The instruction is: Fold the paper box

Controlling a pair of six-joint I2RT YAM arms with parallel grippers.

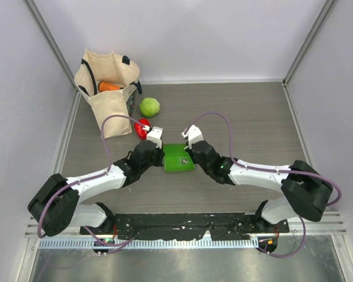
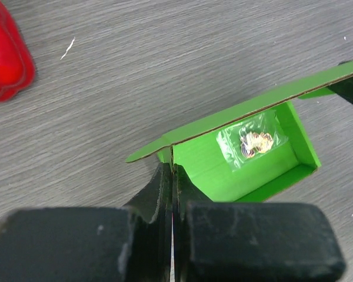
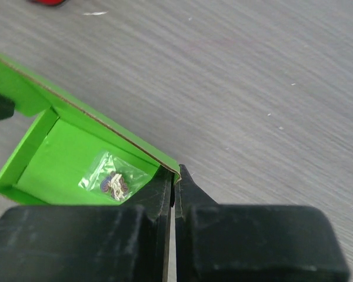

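Bright green thin-card paper box (image 1: pixel 179 158), partly formed: floor and low side walls stand up as a shallow tray, with one long panel rising along its far side – brown cut edge visible in both wrist views. A small clear plastic packet (image 2: pixel 253 143) with a dark and gold content lies on the tray floor.

The box rests on the grey wood-grain table (image 1: pixel 253 117), centred between the two arms and well away from their bases.

Left gripper (image 1: pixel 163 157) meets the box at its left end; in the left wrist view its black fingers (image 2: pixel 159 194) are pressed together with only a thin strip of green card between them, at the corner where wall and long panel join. Right gripper (image 1: pixel 191 154) holds the opposite end likewise – jaws closed to a slit on the card corner in the right wrist view.

Beyond the box: a glossy red pepper (image 1: pixel 143 128), a round pale-green vegetable (image 1: pixel 150 107) and a beige canvas bag (image 1: pixel 106 88) containing an orange carrot (image 1: pixel 110 86).
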